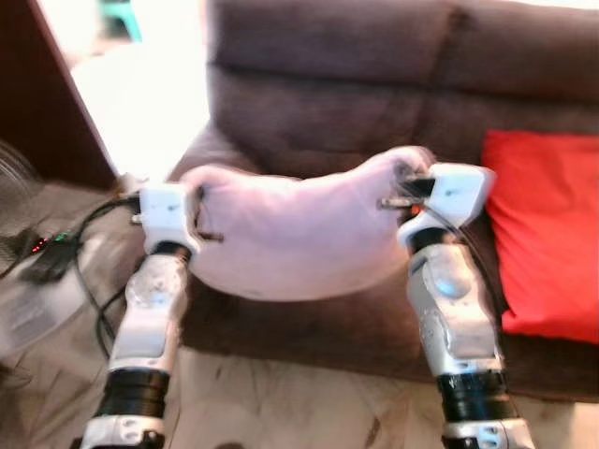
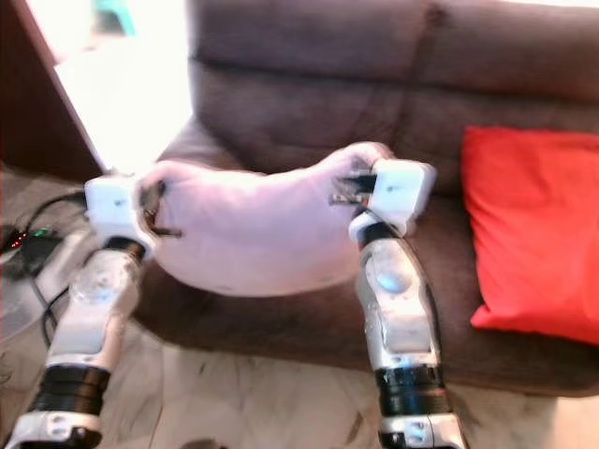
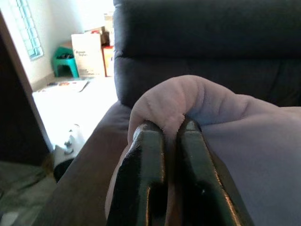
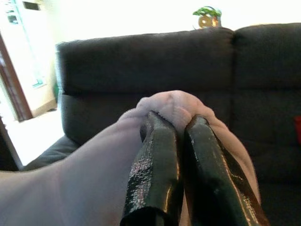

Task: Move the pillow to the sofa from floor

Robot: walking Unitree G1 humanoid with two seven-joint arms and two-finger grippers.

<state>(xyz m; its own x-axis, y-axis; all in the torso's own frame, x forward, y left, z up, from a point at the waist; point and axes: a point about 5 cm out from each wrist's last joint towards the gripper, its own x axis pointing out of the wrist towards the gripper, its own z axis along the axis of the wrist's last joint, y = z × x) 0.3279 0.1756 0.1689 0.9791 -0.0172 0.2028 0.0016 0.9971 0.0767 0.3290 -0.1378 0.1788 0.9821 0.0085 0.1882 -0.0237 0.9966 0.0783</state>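
sagging pale pink pillow (image 1: 290,234) | pinched by both grippers | above sofa (image 1: 374,84) seat

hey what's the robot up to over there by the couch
It is carrying a pale pink pillow with both arms. The left gripper pinches one corner and the right gripper pinches the other, so the pillow hangs between them, sagging in the middle, over the front of the dark brown sofa. It is off the floor but not yet released. A red cushion lies on the seat to the robot's right.

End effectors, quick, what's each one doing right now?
Left end effector: closed, pinching one corner of the pink pillow.
Right end effector: closed on its other corner.
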